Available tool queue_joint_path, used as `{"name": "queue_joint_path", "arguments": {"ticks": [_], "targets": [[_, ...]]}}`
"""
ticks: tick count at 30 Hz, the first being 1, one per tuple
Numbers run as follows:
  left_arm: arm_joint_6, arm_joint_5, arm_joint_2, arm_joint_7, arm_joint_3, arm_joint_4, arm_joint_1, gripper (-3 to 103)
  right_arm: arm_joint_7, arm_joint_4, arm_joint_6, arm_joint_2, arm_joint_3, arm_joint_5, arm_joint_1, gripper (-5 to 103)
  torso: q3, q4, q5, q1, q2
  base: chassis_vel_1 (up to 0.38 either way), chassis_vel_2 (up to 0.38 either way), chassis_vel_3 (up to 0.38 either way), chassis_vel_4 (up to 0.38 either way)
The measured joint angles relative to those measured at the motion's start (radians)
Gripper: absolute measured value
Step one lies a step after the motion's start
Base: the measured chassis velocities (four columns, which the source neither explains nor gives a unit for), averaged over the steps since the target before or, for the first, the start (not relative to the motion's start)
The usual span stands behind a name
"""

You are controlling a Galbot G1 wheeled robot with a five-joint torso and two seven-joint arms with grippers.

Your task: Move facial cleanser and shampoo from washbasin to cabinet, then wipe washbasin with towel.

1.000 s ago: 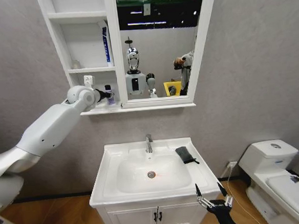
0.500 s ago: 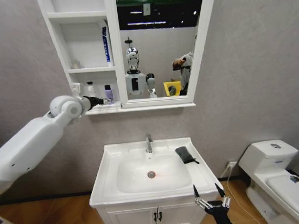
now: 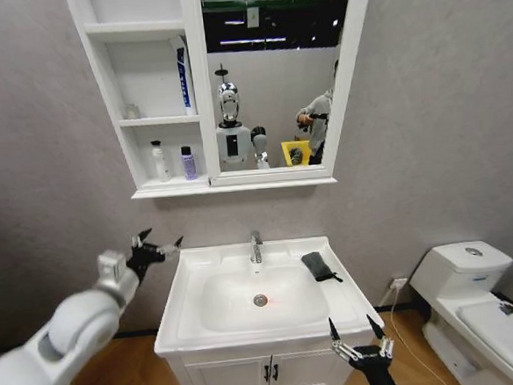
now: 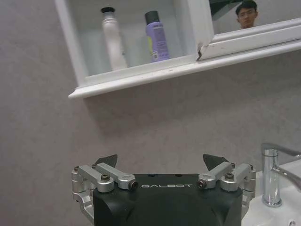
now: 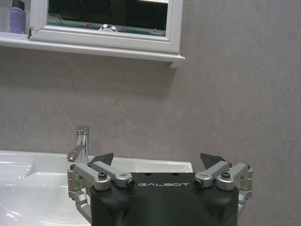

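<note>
Left hand (image 3: 157, 246): fingers spread wide, holding nothing, beside the washbasin's (image 3: 186, 290) left edge, below the cabinet (image 3: 111, 97). Right hand (image 3: 354, 334): wide, holding nothing, at the washbasin's front right corner. White bottle (image 3: 158, 161) and purple bottle (image 3: 187, 163) stand on the lowest shelf. Towel (image 3: 317, 266) lies right of the tap (image 3: 255, 245)

Grey textured wall (image 3: 435, 101), wooden floor (image 3: 120, 378), white toilet (image 3: 480, 305), white two-door vanity (image 3: 261, 377)

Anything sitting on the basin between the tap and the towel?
No. In the head view the stretch of washbasin rim from the tap to the towel is bare white ceramic.
</note>
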Motion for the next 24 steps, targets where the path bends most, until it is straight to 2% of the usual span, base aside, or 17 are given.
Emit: {"name": "queue_joint_path", "arguments": {"ticks": [1, 3, 4, 6, 8, 9, 11, 12, 13, 16, 20, 24], "targets": [[-0.029, 0.078, -0.075, 0.047, -0.074, -0.009, 0.103, 100, 0.004, 0.006, -0.005, -0.003, 0.002, -0.003, 0.001, 100, 0.000, 0.0003, -0.0010, 0.000, 0.000, 0.000, 0.000, 0.000, 0.000], [-0.075, 0.215, -0.229, 0.144, -0.175, -0.026, 0.231, 100, 0.008, 0.012, -0.014, -0.009, 0.003, -0.001, 0.003, 100, 0.000, 0.0008, -0.0005, 0.000, 0.000, 0.000, 0.000, 0.000, 0.000], [-0.075, 0.215, -0.229, 0.144, -0.175, -0.026, 0.231, 100, 0.008, 0.012, -0.014, -0.009, 0.003, -0.001, 0.003, 100, 0.000, 0.0008, -0.0005, 0.000, 0.000, 0.000, 0.000, 0.000, 0.000], [-0.117, 0.302, -0.359, 0.224, -0.230, -0.041, 0.324, 100, 0.008, 0.014, -0.019, -0.016, 0.004, 0.001, 0.003, 100, 0.000, 0.0008, -0.0006, 0.000, 0.000, 0.000, 0.000, 0.000, 0.000], [-0.149, 0.341, -0.475, 0.278, -0.263, -0.068, 0.404, 100, 0.004, 0.018, -0.025, -0.026, 0.005, 0.011, 0.000, 100, 0.000, -0.0001, -0.0001, 0.000, 0.000, 0.000, 0.000, 0.000, 0.000], [-0.149, 0.341, -0.475, 0.278, -0.263, -0.068, 0.404, 100, 0.004, 0.018, -0.025, -0.026, 0.005, 0.011, 0.000, 100, 0.000, -0.0001, -0.0001, 0.000, 0.000, 0.000, 0.000, 0.000, 0.000], [-0.171, 0.351, -0.575, 0.308, -0.283, -0.094, 0.459, 100, -0.004, 0.024, -0.030, -0.033, 0.006, 0.027, -0.002, 100, 0.000, 0.0001, -0.0003, 0.000, 0.000, 0.000, 0.000, 0.000, 0.000], [-0.171, 0.351, -0.575, 0.308, -0.283, -0.094, 0.459, 100, -0.004, 0.024, -0.030, -0.033, 0.006, 0.027, -0.002, 100, 0.000, 0.0001, -0.0003, 0.000, 0.000, 0.000, 0.000, 0.000, 0.000], [-0.177, 0.344, -0.638, 0.322, -0.301, -0.117, 0.485, 100, -0.008, 0.029, -0.035, -0.036, 0.008, 0.041, -0.003, 100, 0.000, 0.0002, -0.0002, 0.000, 0.000, 0.000, 0.000, 0.000, 0.000], [-0.176, 0.324, -0.673, 0.331, -0.322, -0.148, 0.495, 100, -0.013, 0.034, -0.038, -0.036, 0.010, 0.052, -0.003, 100, 0.000, 0.0000, -0.0002, 0.000, 0.000, 0.000, 0.000, 0.000, 0.000], [-0.141, 0.273, -0.674, 0.332, -0.347, -0.189, 0.482, 100, -0.017, 0.038, -0.044, -0.036, 0.008, 0.062, -0.003, 100, 0.000, -0.0001, -0.0004, 0.000, 0.000, 0.000, 0.000, 0.000, 0.000], [-0.127, 0.256, -0.669, 0.330, -0.350, -0.197, 0.475, 100, -0.021, 0.038, -0.048, -0.033, 0.008, 0.064, -0.004, 100, 0.000, -0.0001, -0.0005, 0.000, 0.000, 0.000, 0.000, 0.000, 0.000]]}}
